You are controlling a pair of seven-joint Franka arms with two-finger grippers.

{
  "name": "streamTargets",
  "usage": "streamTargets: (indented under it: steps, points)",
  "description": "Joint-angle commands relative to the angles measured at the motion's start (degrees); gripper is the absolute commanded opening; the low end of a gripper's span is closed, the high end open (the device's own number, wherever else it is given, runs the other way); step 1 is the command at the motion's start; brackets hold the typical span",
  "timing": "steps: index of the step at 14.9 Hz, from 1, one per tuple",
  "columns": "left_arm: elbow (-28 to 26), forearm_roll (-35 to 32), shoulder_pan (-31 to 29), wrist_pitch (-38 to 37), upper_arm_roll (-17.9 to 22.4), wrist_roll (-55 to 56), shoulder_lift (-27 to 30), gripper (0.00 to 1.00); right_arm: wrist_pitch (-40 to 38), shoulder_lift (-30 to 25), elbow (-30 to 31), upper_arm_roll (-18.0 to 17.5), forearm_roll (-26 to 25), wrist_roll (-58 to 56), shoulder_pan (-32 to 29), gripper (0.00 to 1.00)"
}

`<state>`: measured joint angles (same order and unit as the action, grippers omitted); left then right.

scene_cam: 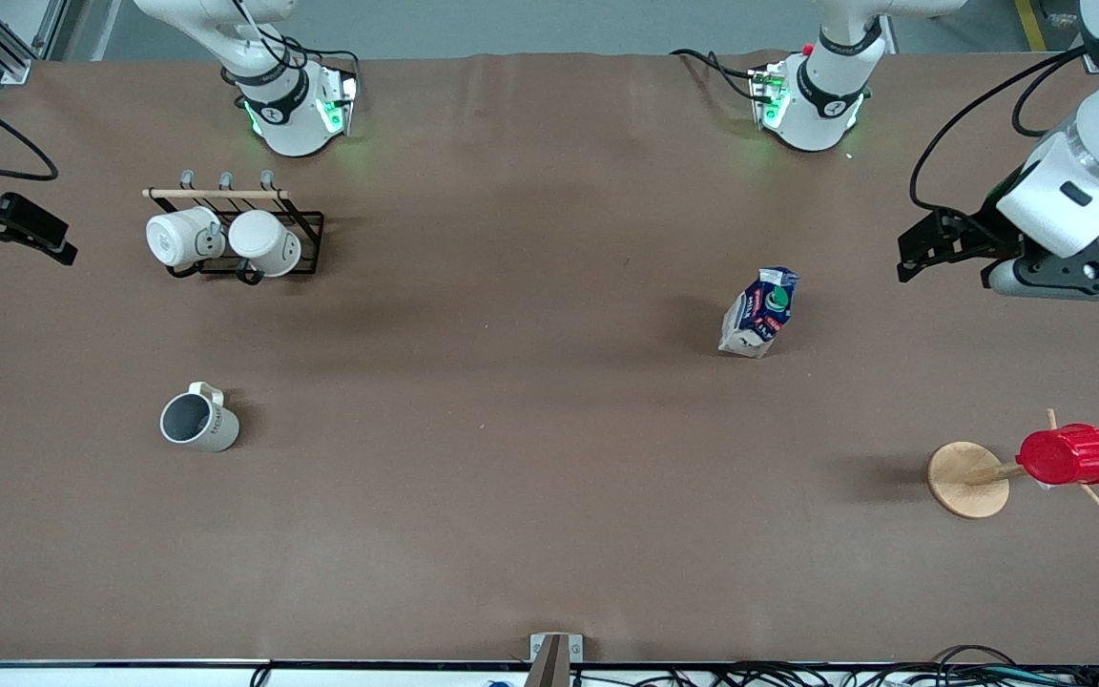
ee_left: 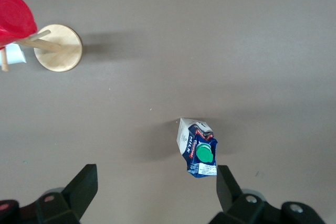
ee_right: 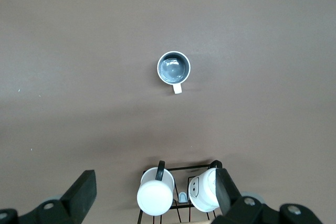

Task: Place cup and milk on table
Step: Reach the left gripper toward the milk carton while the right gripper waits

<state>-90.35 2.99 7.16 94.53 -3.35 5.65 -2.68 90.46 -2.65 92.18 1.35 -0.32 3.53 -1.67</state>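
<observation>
1. Fingers (ee_left: 84, 184) of the left gripper (ee_left: 156, 190) are spread wide, empty, hanging over the worktop (scene_cam: 530, 458) at the left arm's end.
2. Fingers (ee_right: 84, 190) of the right gripper (ee_right: 155, 192) are likewise spread and empty, up over the black rack (scene_cam: 268, 250) carrying two white mugs (scene_cam: 182, 237).
3. The milk (scene_cam: 759, 311) stands upright on the worktop.
4. The cup (scene_cam: 198, 420) stands upright toward the right arm's end, nearer the front camera than the rack.
5. A red cup (scene_cam: 1067, 454) sits on a wooden stand (scene_cam: 965, 480).
</observation>
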Motion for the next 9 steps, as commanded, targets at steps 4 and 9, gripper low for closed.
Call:
streamTargets:
  steps: [4, 9]
  points:
    - [0.08, -0.88, 1.37, 2.76, -4.02, 1.47, -4.25, 1.00, 0.59, -0.34, 0.46, 0.06, -0.56, 0.52, -0.09, 1.00]
    - [-2.89, -0.79, 3.12, 7.23, -7.46, 5.41, -8.74, 1.00, 3.74, 6.58, 0.72, 0.14, -0.30, 0.26, -0.18, 1.00]
